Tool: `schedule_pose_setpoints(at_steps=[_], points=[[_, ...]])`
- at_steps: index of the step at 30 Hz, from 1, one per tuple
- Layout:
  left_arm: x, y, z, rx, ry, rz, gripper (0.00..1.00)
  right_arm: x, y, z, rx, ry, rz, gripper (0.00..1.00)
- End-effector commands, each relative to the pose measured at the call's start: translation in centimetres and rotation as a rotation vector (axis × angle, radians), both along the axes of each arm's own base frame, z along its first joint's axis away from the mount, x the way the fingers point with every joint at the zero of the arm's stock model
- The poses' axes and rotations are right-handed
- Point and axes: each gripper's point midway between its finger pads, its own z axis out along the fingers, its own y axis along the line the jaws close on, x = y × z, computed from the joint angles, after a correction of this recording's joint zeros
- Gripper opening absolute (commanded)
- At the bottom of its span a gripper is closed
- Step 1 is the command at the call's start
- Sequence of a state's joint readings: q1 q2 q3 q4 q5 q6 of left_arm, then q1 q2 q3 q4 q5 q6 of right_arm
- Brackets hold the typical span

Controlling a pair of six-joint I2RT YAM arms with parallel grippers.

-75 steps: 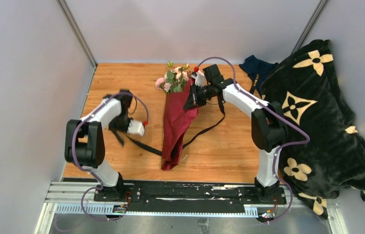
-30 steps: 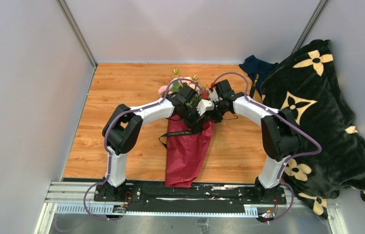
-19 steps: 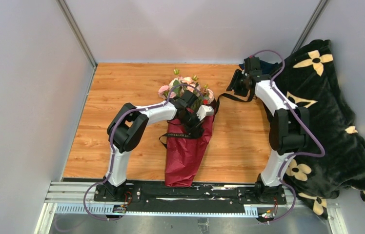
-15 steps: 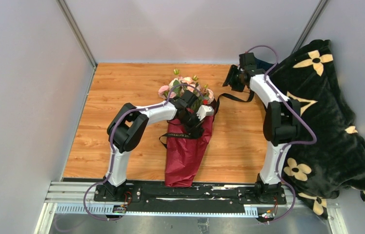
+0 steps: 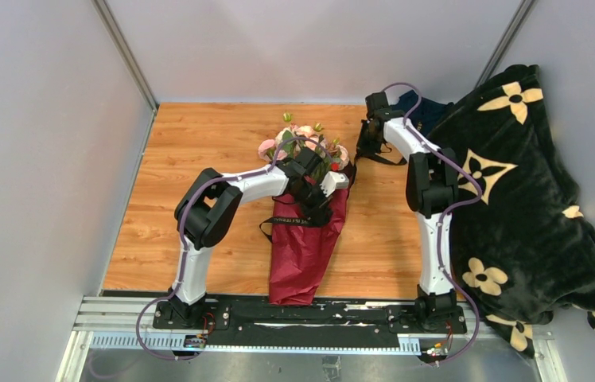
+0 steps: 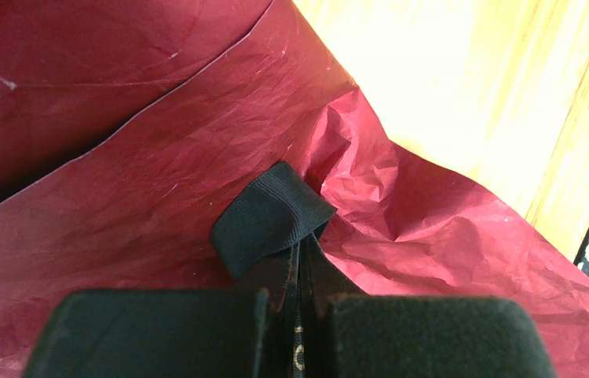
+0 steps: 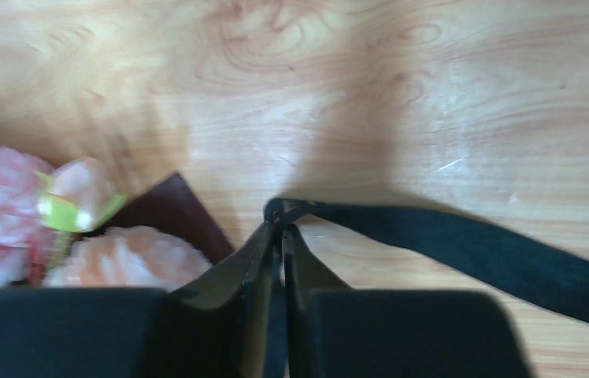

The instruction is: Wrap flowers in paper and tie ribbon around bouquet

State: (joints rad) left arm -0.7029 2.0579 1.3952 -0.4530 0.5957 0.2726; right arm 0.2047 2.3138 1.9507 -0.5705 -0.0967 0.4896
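Left wrist: left jaws pinch ribbon (image 6: 272, 216) against bouquet (image 6: 449, 236); right jaws pinch ribbon over bench (image 7: 433, 94). Tying step in hand; next probably needs the ends crossed and knotted.

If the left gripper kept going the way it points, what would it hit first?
Probably the dark red paper, right behind the ribbon pinched in its fingers; the left gripper looks almost against it, though depth is unclear.

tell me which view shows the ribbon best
top external: only it shows the ribbon banding the paper and running to the right gripper. left wrist shows just a fold pinched by the left gripper; right wrist, one stretch pinched above the table.
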Motion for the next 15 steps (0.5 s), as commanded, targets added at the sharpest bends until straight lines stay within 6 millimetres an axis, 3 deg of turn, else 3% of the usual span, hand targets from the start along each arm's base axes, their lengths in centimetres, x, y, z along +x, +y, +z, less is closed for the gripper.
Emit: schedule_pose_setpoints(at_steps=[1,3,4,5,8,11,15], points=[[-0.5,0.2,0.2,0.026,-0.002,-0.01,0.0,-2.6,-2.8,-2.5,-0.112,0.11,-0.034,0.04],[-0.2,0.2,0.5,0.025,-0.014,-0.008,0.0,-3.5,-5.5,-1.8,-0.164,0.088,-0.083,0.0],[0.0,0.1,0.7,0.024,-0.025,-0.01,0.0,-3.9,-7.1,-0.3,-0.164,0.052,-0.117,0.0],[0.3,0.0,0.8,0.022,-0.035,-0.009,0.0,-4.9,-8.3,-0.7,-0.166,0.057,-0.142,0.0],[1.6,-0.2,1.2,0.022,-0.067,0.007,0.0,-8.9,-10.8,1.6,-0.17,-0.004,-0.197,0.0],[3.2,-0.8,1.6,0.002,-0.076,0.04,0.0,-14.1,-10.9,2.9,-0.199,-0.028,-0.193,0.0],[5.1,-1.3,1.8,-0.009,-0.097,0.076,0.0,-21.3,-8.3,4.7,-0.241,-0.09,-0.137,0.0]])
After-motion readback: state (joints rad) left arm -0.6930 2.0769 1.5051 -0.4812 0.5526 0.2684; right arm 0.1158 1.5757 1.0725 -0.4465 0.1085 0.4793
